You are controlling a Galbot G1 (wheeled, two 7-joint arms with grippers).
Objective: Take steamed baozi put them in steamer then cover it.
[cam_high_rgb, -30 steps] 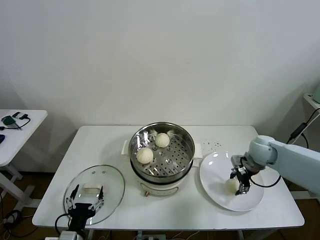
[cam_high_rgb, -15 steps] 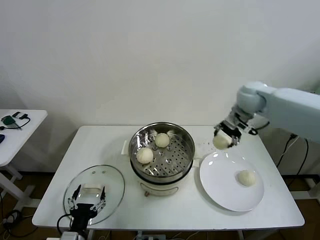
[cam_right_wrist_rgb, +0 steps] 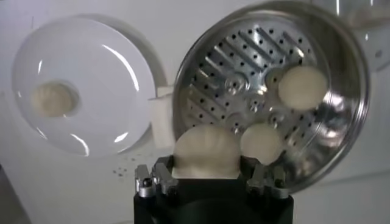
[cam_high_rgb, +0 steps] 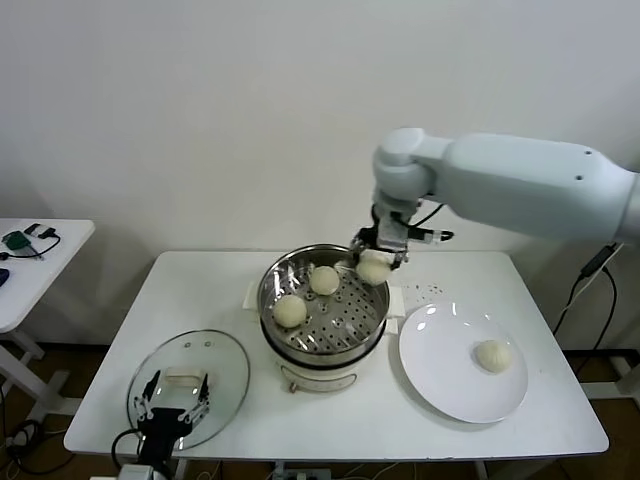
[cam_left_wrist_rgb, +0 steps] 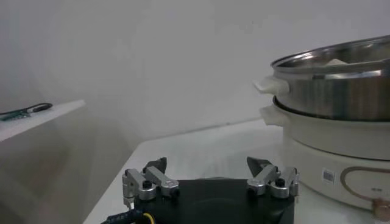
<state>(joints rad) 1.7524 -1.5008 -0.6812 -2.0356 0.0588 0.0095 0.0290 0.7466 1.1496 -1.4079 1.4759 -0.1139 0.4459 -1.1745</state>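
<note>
Carrying a bun over the steamer's far rim, the right gripper has its jaws clamped on it for dropping beside two buns inside. One bun waits on the plate beside the steamer. Left gripper, jaws apart, hovers over the lid.

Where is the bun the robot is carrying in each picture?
Head view: the carried bun sits in the right gripper, over the steamer's far right rim.
Left wrist view: not visible.
Right wrist view: bun fills the lower middle, between the fingers.
Shared landmark: the steamer.
</note>
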